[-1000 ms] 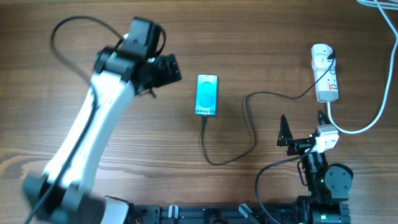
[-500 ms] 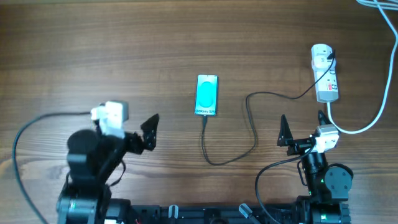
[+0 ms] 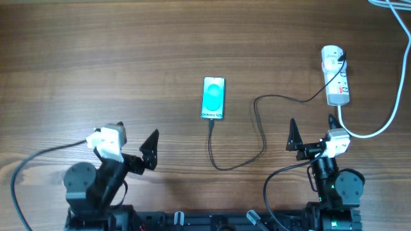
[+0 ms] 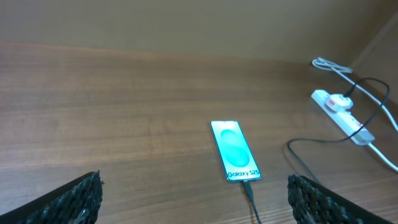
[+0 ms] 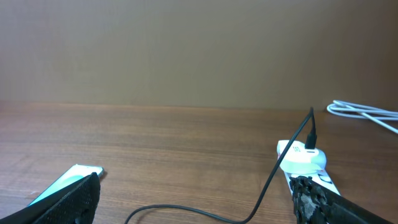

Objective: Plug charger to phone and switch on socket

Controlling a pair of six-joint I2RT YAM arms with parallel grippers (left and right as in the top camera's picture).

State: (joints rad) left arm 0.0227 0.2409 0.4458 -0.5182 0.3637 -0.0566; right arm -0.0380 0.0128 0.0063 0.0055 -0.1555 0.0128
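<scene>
The phone (image 3: pixel 214 97) lies flat mid-table with a cyan screen; it also shows in the left wrist view (image 4: pixel 234 151) and at the edge of the right wrist view (image 5: pixel 69 179). The thin black charger cable (image 3: pixel 257 138) runs from the phone's bottom edge, where its plug tip (image 3: pixel 211 124) sits in the phone, in a loop to the white socket strip (image 3: pixel 336 76). The strip also shows in the left wrist view (image 4: pixel 344 116) and the right wrist view (image 5: pixel 303 158). My left gripper (image 3: pixel 138 153) is open and empty near the front left. My right gripper (image 3: pixel 313 135) is open and empty below the strip.
A thick white cord (image 3: pixel 385 125) curves from the strip's near end to the right table edge and back up to the far right corner. The arm bases and their black cables sit along the front edge.
My left arm has pulled back from beside the phone to the front left and folded down. The right arm, phone, cable and strip have not moved.
</scene>
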